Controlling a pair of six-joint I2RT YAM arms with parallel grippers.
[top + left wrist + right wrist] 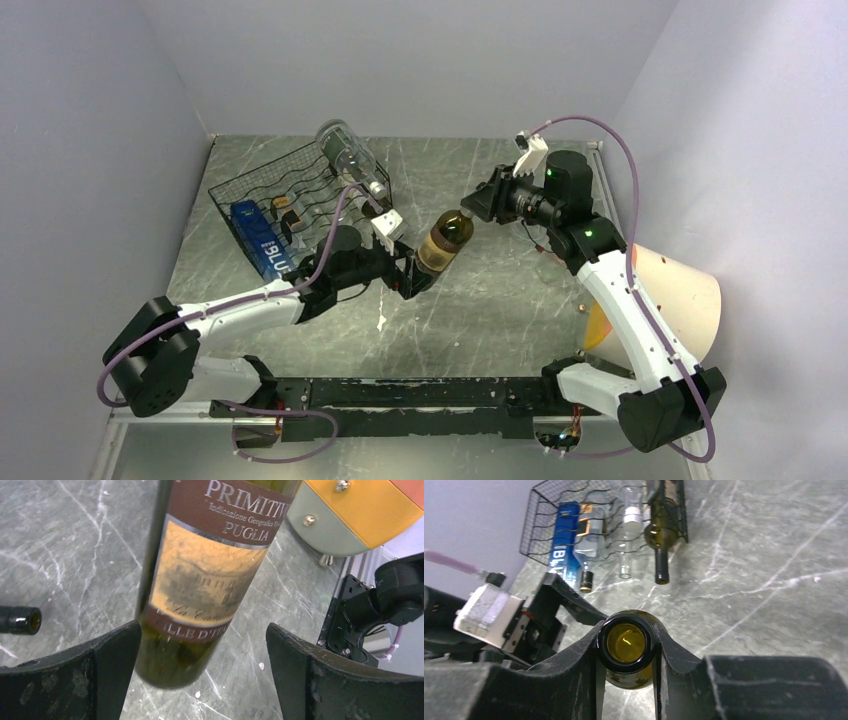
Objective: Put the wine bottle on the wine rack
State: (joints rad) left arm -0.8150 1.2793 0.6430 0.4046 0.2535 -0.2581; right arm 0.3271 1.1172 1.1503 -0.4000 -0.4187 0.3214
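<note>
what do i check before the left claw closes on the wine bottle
1. Right claw shut on the neck of the wine bottle: ok.
2. Left claw open, with a finger on each side of the bottle's body: ok.
3. Bottle centred between the left fingers: not ok. It sits against one finger and leaves a wide gap to the other.
4. Left fingers set on the lower body, away from the right claw: ok.
5. Free slot in the wine rack: cannot tell. Other bottles already lie in it.
</note>
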